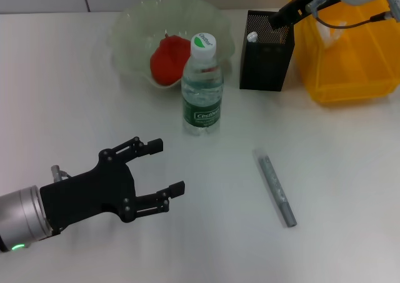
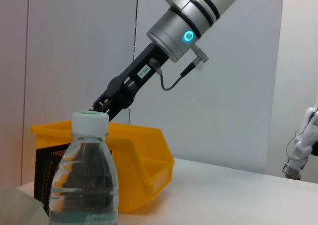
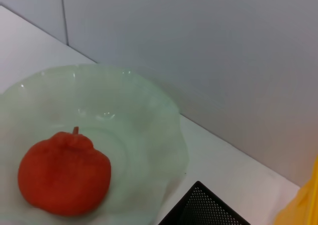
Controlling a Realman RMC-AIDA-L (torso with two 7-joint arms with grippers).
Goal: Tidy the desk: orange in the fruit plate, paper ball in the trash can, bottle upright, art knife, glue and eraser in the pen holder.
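The bottle [image 1: 202, 86] [image 2: 84, 175] stands upright in the middle of the table. Behind it the orange [image 1: 169, 58] [image 3: 64, 173] lies in the pale green fruit plate [image 1: 131, 20] [image 3: 144, 130]. My left gripper [image 1: 167, 167] hovers open and empty at the near left, short of the bottle. My right gripper [image 1: 275, 20] [image 2: 105, 105] hangs just above the black mesh pen holder [image 1: 265, 55] [image 3: 203, 212], where a small white thing [image 1: 252, 37] shows at the rim. A slim grey stick [image 1: 275, 189] lies on the table to the right; I cannot tell whether it is the art knife or the glue. Paper ball and eraser are out of view.
The yellow trash can [image 1: 350, 58] [image 2: 141, 160] stands at the far right, right beside the pen holder. A wall runs behind the table's far edge.
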